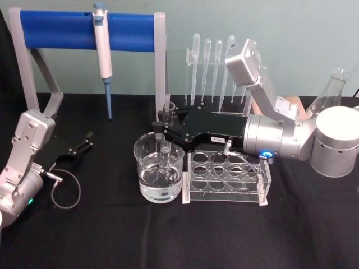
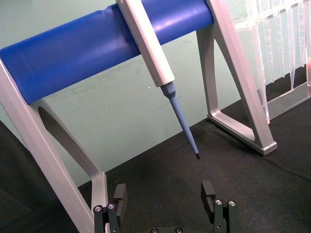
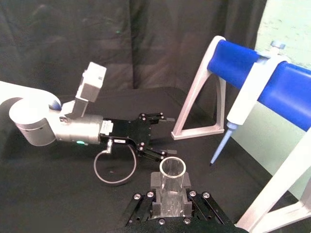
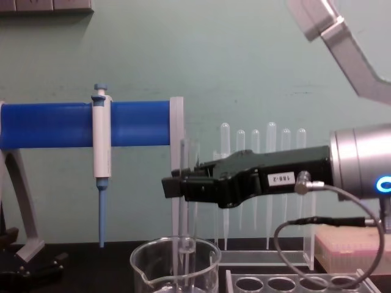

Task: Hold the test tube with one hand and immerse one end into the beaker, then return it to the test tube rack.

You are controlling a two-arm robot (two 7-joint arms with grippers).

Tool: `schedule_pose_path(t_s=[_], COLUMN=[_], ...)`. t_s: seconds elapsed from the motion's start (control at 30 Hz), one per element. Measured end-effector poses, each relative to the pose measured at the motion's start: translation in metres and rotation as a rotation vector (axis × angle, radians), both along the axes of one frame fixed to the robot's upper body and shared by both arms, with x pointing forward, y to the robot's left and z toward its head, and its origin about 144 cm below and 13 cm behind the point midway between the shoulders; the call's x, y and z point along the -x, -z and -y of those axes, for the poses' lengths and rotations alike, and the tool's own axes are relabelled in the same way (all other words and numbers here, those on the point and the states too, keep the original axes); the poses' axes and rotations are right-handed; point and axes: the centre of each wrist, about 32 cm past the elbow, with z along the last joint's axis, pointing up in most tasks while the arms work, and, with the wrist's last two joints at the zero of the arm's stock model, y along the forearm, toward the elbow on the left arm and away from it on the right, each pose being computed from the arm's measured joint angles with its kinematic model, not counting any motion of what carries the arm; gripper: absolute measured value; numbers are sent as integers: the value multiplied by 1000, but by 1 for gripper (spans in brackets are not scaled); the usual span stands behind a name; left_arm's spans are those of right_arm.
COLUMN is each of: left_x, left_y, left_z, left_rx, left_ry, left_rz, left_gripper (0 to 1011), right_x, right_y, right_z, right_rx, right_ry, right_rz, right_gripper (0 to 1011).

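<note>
- Head view: catches the black two-fingered right gripper [image 1: 166,120] reaching in from the right, fingers pinched on the long clear glass test tube [image 1: 165,152] just below its flared rim.
- Holds that test tube upright, rounded end down inside the wide clear glass beaker [image 1: 140,162], over a shallow pool of clear liquid [image 1: 160,182]; cannot tell whether the tip breaks the surface.
- Sets the beaker just beside the left end of the clear acrylic test tube rack [image 1: 224,197] on the black table [image 1: 112,235].
- Chest view: confirms the grip from the side, with the test tube [image 4: 189,152] vertical and the beaker [image 4: 146,268] directly beneath the right gripper [image 4: 177,183].
- Right wrist view: looks down on the open rim, with dark fingers [image 3: 154,183] closed on either side of the glass.
- Parked at the table's left edge: the black left gripper [image 1: 85,143], fingers spread wide around nothing, well apart from the beaker.
- Behind: a grey stand with a blue bar [image 1: 67,31] carrying a white and blue micropipette [image 1: 102,50], plus a row of thin translucent plastic pipettes [image 1: 207,61] past the rack.
</note>
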Motion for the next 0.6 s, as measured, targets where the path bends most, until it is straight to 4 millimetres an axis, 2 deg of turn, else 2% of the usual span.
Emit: schedule_pose_path(t_s=[0.23,0.6], left_x=[0,0], left_y=[0,0], left_z=[0,0], left_rx=[0,0], left_ry=[0,0], left_rz=[0,0], left_gripper=[1000,1000], right_x=[1,1], right_y=[14,24], right_z=[-4,-8], right_rx=[1,14], right_ry=[14,12], right_rz=[3,14], right_gripper=[225,224])
